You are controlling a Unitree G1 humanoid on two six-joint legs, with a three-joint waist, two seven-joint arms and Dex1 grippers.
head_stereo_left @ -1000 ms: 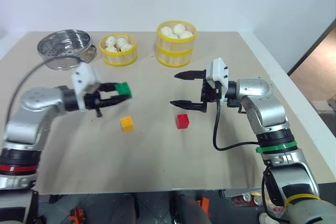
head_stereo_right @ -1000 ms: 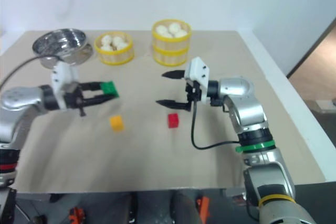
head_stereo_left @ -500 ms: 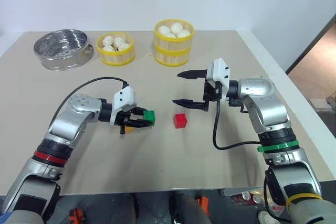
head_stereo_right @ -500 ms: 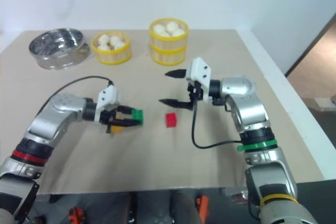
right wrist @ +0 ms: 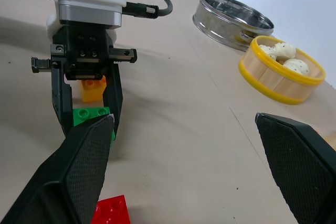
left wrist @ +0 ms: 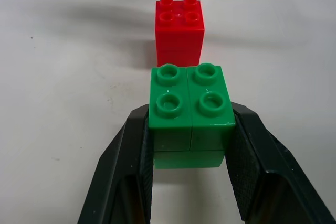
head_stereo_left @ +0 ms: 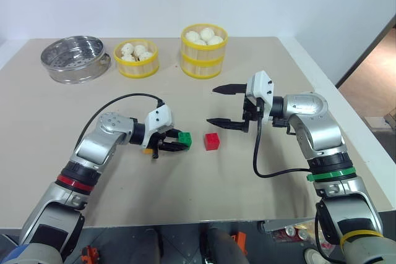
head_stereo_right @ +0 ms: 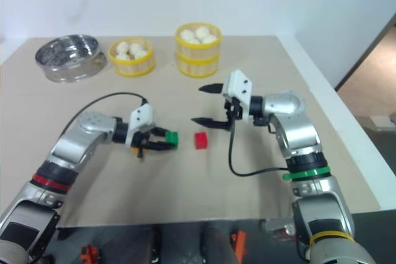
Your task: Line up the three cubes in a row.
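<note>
The table (head_stereo_left: 185, 183) has a smooth, matte beige top. On it are three small glossy plastic cubes, each a stack of toy bricks with four round studs on top. The green cube (left wrist: 190, 109) is clamped between the ribbed black fingers (left wrist: 247, 161) of the left tool (head_stereo_left: 176, 142), which is closed on its sides, low over the middle of the table. The red cube (head_stereo_left: 213, 141) lies just beside it on the robot's right, a narrow gap between them. The yellow-orange cube (right wrist: 93, 88) sits behind the left tool's fingers, on the side away from the red one, largely hidden by them in the head views.

The right tool (head_stereo_left: 228, 105) hangs above the table beyond the red cube, its two pointed black fingers spread wide with nothing between them.

At the far edge stand two round yellow-rimmed bamboo steamer baskets of white buns, one short basket (head_stereo_left: 139, 58) and one taller basket (head_stereo_left: 204, 51), and one round steel pan (head_stereo_left: 76, 59) with a perforated bottom.
</note>
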